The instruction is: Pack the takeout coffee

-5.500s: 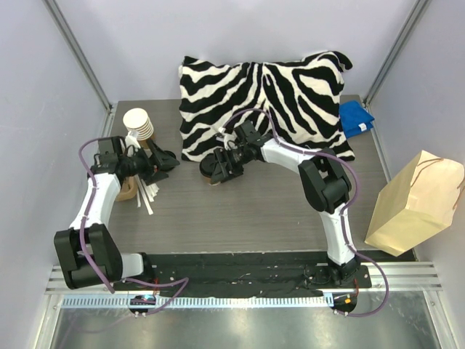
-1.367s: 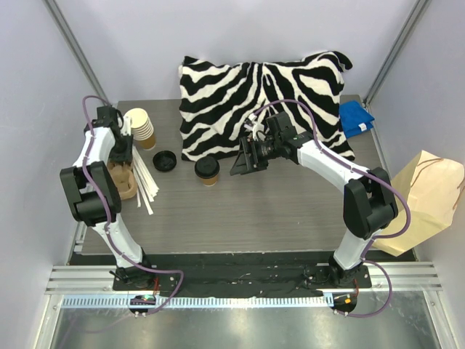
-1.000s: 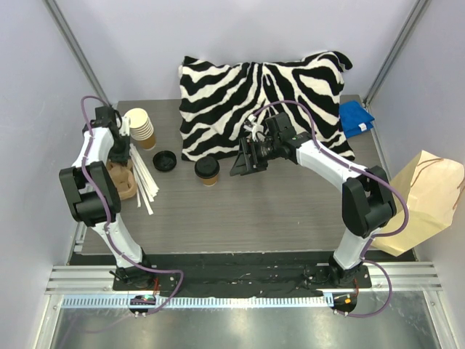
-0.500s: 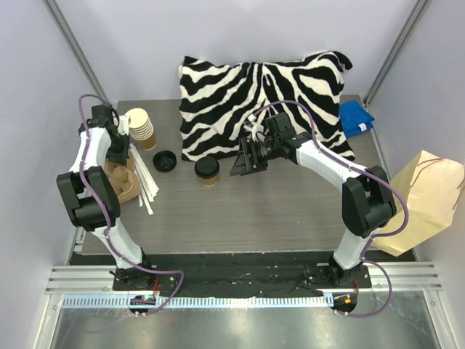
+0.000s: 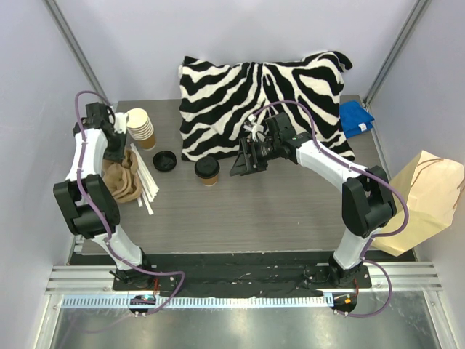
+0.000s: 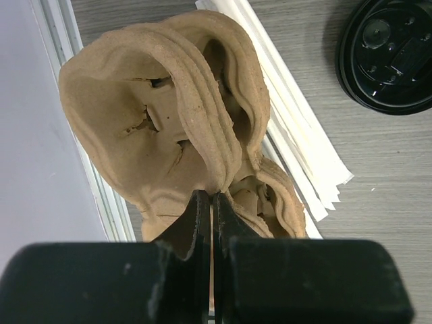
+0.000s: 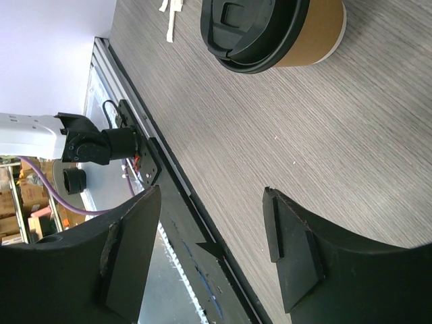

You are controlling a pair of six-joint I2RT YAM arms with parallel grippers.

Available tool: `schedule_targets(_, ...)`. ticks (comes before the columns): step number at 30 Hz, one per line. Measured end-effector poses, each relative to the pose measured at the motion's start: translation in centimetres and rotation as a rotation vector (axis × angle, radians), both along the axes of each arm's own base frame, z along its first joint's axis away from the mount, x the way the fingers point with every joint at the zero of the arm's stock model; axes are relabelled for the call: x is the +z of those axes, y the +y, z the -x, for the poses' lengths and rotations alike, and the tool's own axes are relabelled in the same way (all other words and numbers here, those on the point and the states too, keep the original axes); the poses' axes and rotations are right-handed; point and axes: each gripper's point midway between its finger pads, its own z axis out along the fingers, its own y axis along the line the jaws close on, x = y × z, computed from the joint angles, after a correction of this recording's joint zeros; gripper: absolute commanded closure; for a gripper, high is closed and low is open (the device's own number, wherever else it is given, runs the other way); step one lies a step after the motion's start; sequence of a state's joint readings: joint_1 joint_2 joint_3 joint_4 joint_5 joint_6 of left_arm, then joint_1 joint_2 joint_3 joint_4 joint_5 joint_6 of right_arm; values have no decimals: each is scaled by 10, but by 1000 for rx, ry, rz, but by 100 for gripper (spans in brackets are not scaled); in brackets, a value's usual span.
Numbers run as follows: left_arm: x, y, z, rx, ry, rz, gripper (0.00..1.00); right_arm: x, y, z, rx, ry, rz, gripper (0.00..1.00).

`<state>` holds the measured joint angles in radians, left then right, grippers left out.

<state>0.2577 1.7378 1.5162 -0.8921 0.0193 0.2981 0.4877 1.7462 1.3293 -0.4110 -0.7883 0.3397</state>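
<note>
The right arm's fingers [image 7: 131,253] stood spread wide apart at the bottom of the view, with the table's edge, its black rail and some grey wood-grain table [image 7: 304,148] in the gap between them. Well beyond their tips, at the top edge, sat the takeout coffee [image 7: 314,34], its kraft-brown wall capped by a black lid [image 7: 246,30] with the sip-hole moulding showing. The fingers did not touch it. A few white strips [image 7: 172,13] lay near the cup. Along the table's edge ran a black rail [image 7: 181,206], and past it a black joint [image 7: 88,145] with a purple cable [image 7: 74,202].
</note>
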Motion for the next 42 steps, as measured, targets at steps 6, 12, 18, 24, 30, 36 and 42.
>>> schedule_targets(6,5,-1,3,-3,-5,1,100,2,1,0,2,1,-10,31)
schedule_targets(12,4,-3,8,-5,14,12,100,5,4,1,8,4,-28,31)
schedule_targets(18,6,-5,11,-5,15,16,100,23,22,-6,-8,-18,-105,34)
schedule_targets(24,11,-5,12,1,3,23,100,52,92,-11,35,-77,-223,44)
schedule_targets(30,11,-6,12,8,1,33,100,70,169,-12,21,-69,-358,53)
schedule_targets(36,11,-8,12,27,-3,48,100,54,238,-16,-28,-4,-436,53)
schedule_targets(42,15,-6,10,47,-13,53,100,25,299,-16,-53,34,-467,53)
